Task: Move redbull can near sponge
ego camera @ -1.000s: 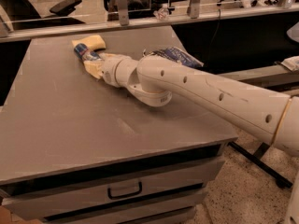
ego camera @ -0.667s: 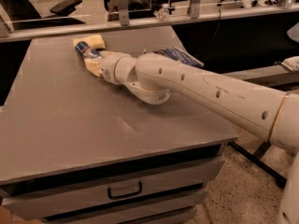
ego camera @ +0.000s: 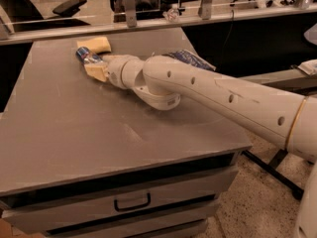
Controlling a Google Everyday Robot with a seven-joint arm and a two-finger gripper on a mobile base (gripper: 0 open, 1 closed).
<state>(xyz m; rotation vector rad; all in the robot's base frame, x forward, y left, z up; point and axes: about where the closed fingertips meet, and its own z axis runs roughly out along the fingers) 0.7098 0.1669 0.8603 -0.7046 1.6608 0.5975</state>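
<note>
Camera view: we saw the robot's gripper [ego camera: 95,62] letting go of the redbull can [ego camera: 86,55] beside the sponge [ego camera: 95,44], in the upper left of the frame.
Its fingers [ego camera: 97,71] were opening at the can's near end. The can lay almost flat over the grey table [ego camera: 74,148]; we could not tell whether it touched the sponge. We judged that, released on its side, it might roll away, and that pushing further could shove the sponge. Its long axis ran from lower right to upper left, dark blue end pointing upper left.
</note>
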